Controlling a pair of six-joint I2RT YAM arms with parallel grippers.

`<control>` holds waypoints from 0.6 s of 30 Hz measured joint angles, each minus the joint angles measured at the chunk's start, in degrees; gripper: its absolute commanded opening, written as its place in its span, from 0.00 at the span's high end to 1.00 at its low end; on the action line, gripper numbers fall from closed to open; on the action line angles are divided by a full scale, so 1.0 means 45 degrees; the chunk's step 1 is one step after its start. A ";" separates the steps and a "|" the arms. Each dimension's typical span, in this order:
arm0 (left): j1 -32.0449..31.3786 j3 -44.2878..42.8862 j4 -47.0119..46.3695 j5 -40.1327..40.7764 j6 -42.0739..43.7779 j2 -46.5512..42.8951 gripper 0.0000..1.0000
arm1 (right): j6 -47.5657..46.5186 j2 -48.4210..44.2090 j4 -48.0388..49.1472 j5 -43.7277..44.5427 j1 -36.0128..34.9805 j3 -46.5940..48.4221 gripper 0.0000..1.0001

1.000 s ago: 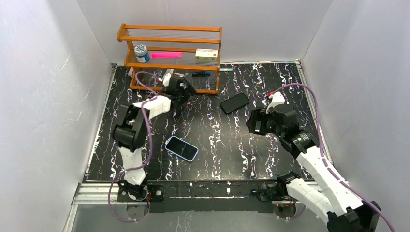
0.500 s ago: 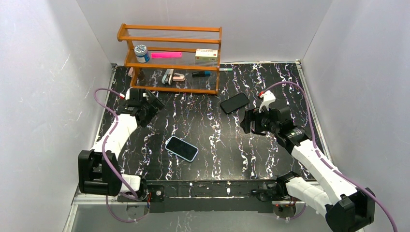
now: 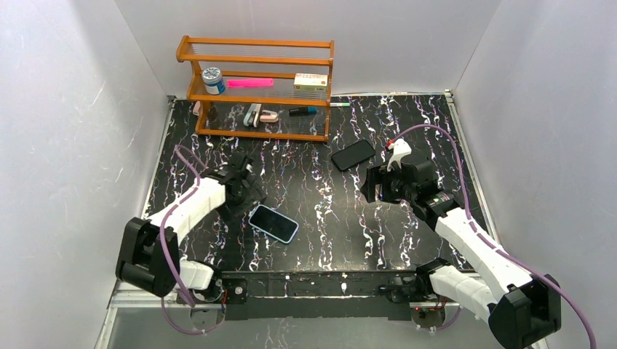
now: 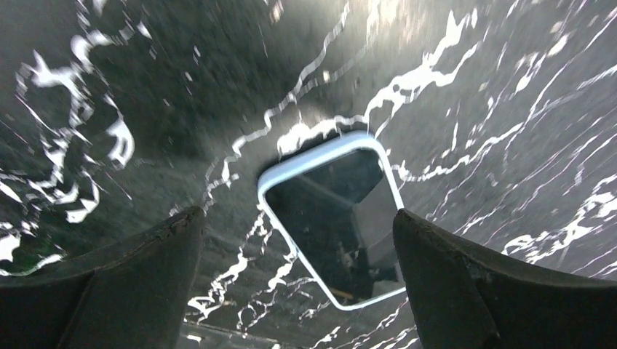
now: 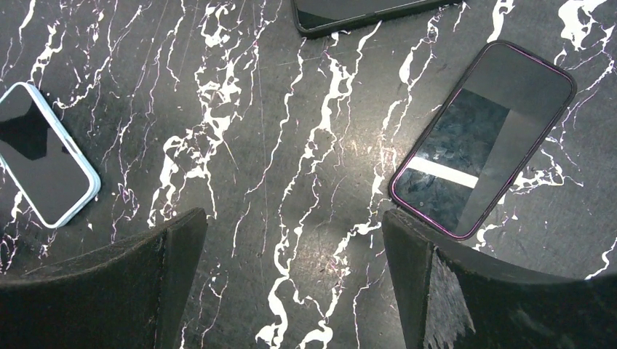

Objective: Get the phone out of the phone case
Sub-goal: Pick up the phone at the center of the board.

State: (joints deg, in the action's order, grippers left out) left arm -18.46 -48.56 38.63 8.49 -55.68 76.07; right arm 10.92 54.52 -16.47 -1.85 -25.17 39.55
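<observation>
- Approach step: my left end effector point(image 4: 297, 218), fingers apart, hovers over the phone point(image 4: 331, 229), flat in its case point(image 4: 313, 154), frame centre.
- My right end effector point(image 5: 287, 225): apart, empty.
- Next: lower, grip the case edges.

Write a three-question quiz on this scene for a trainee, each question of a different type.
1. True or false: the left hand and the right hand are both open and hold nothing.
2. Multiple choice: the rim of the phone case seen below the left hand is A) red, B) pale, C) green.
3. Short answer: what stands at the far edge of the table, toward the left?
Key: 1 true; 2 B; 3 the orange wooden rack.
</observation>
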 measured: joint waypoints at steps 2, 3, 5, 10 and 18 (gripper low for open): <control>-0.0831 -0.0005 0.0262 0.0151 -0.0573 0.0228 0.02 | 0.0000 0.0024 -0.0015 -0.0005 0.0000 -0.0015 0.01; -0.1205 -0.0005 0.0355 0.0165 -0.0903 0.0374 0.02 | 0.0000 0.0024 -0.0005 0.0000 0.0000 -0.0015 0.01; -0.1685 0.0000 0.0515 0.0170 -0.1496 0.0622 0.02 | 0.0000 0.0019 -0.0005 -0.0005 0.0000 -0.0015 0.01; -0.2584 -0.0010 0.0869 0.0573 -0.3240 0.0981 0.02 | 0.0010 -0.0073 0.0015 -0.0015 0.0000 -0.0063 0.01; -0.3405 -0.0491 0.1195 0.0996 -0.5639 0.1783 0.02 | 0.0010 -0.0466 -0.0005 0.0044 -0.0024 -0.0248 0.01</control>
State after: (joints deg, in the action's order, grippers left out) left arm -33.78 -50.76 44.01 12.97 -81.06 84.09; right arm 10.96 52.42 -16.49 -1.65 -25.28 38.44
